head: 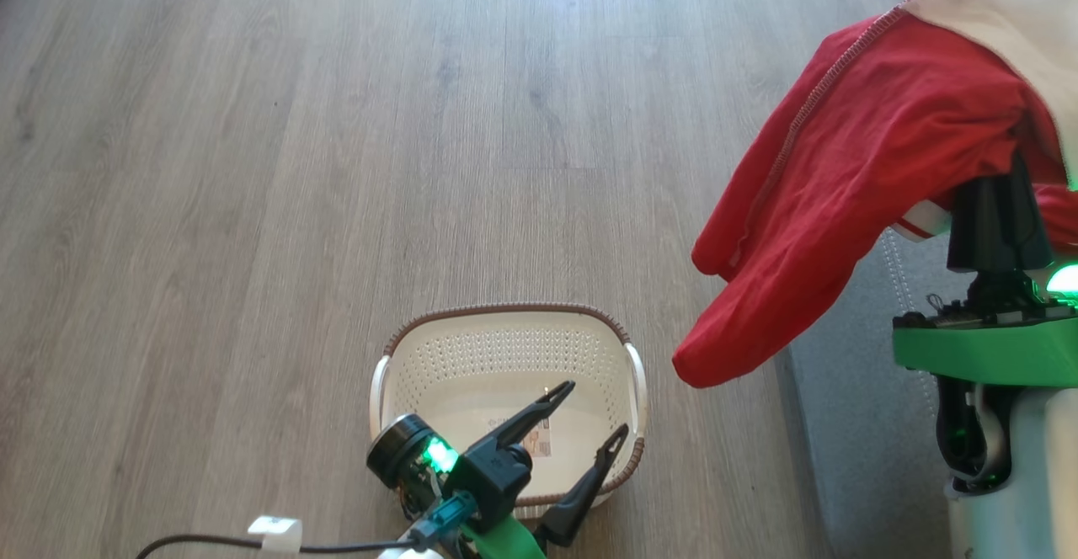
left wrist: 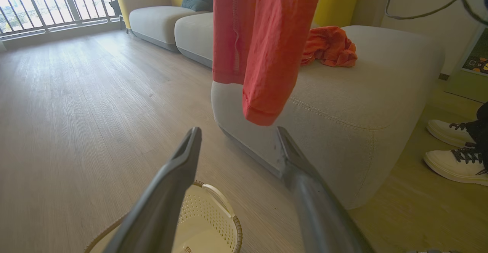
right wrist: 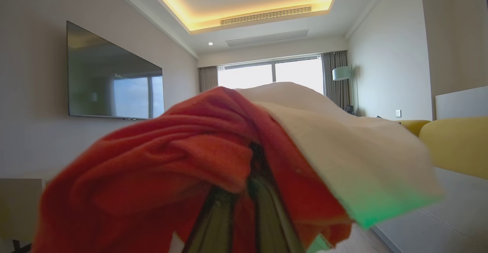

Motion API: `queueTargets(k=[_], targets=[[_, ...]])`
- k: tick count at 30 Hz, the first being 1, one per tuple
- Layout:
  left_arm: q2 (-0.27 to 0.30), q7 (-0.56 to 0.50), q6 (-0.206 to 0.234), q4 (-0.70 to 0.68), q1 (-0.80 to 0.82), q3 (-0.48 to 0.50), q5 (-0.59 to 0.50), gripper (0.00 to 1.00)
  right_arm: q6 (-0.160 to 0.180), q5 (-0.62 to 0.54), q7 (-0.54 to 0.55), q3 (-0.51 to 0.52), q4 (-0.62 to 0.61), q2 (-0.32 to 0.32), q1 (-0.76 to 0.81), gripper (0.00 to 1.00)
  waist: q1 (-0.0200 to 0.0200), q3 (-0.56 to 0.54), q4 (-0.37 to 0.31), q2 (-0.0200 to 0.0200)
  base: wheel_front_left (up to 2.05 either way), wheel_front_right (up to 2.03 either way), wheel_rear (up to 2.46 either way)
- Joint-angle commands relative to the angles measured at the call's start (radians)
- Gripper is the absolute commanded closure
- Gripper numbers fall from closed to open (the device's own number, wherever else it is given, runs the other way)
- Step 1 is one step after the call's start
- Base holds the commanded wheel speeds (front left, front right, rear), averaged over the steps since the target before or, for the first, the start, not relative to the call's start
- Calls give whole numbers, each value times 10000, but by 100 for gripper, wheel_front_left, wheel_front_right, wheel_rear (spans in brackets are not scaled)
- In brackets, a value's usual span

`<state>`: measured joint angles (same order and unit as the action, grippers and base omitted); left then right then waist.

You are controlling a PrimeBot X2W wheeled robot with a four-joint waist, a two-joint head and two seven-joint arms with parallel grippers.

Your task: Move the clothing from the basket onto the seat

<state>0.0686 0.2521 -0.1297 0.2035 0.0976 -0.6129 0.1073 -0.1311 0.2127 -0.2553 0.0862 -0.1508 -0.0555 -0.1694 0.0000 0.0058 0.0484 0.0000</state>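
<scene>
The cream basket (head: 505, 348) stands on the wood floor, with nothing in it but the label on its bottom. My left gripper (head: 589, 412) hovers open over its near right part, fingers spread (left wrist: 238, 131) and holding nothing. My right gripper (head: 998, 197) is raised at the right, shut on a red garment with a white part (head: 859, 172). The garment drapes over the fingers (right wrist: 267, 215) and hangs down (left wrist: 263, 47) beside the corner of the grey seat (left wrist: 362, 104). A second red garment (left wrist: 329, 47) lies crumpled on top of the seat.
A person's white shoes (left wrist: 453, 157) stand on the floor to the right of the seat. More sofa sections with yellow backs (left wrist: 160, 16) line the wall behind. A dark cable (head: 210, 542) runs through the air from my left arm.
</scene>
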Motion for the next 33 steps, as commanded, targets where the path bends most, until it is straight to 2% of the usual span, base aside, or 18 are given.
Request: queueTargets(k=[1,22,33], targets=[[-8,97,-8,-333,153,364,102,0,4,69,-65,-216,-332,53,-166,100,0,-35,-21,0,0,0,0],[-148,97,-9,-288,75,759,518,0,4,83,-65,-179,-273,53,-148,100,0,-42,-112,0,0,0,0],[-166,97,-9,-364,164,706,427,0,4,47,-65,-103,-343,53,-277,100,0,266,-775,0,0,0,0]])
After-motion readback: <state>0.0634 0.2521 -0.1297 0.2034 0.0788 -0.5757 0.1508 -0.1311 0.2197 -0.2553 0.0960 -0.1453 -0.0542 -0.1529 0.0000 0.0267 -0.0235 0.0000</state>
